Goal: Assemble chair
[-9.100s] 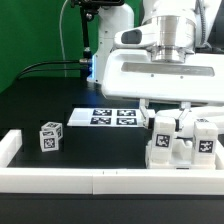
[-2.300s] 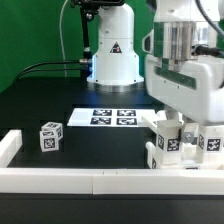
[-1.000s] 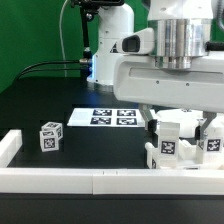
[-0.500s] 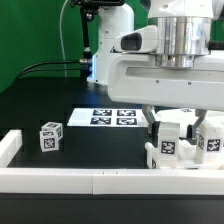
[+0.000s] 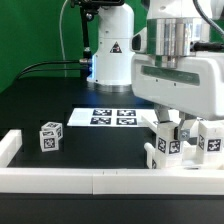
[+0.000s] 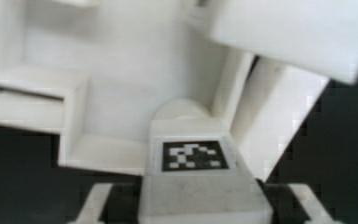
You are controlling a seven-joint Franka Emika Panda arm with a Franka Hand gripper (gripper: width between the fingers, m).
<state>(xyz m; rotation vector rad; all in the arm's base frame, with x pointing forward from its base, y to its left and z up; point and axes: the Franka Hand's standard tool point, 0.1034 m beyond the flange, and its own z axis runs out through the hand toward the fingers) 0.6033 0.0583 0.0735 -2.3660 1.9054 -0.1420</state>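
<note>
Jaws narrow, the end effector [image 5: 172, 125] straddled the upright tagged post [image 6: 197, 150] of the small blocky white plastic chair [image 5: 190, 143], near the flat white marker board [image 5: 105, 117] toward the exterior view's right, pads squeezing the post; probably needed to open next.

The exterior view is bright and evenly lit. Shadows sit beneath the objects, which indicates light from above. The white arm housing [image 5: 185, 85] and the border rail [image 5: 60, 178] are close to overexposed and show little surface detail. The black table [image 5: 40, 110] is matte and shows no glare. Soft shadow gathers under the housing around the chair parts [image 5: 172, 146]. The picture is coarse and slightly soft throughout.

The wrist view is out of focus. The white panels [image 6: 87, 60] blur into each other, and the tag [image 6: 195, 154] has fuzzy edges. Grey shading marks the recesses. The background [image 6: 345, 150] is black.
</note>
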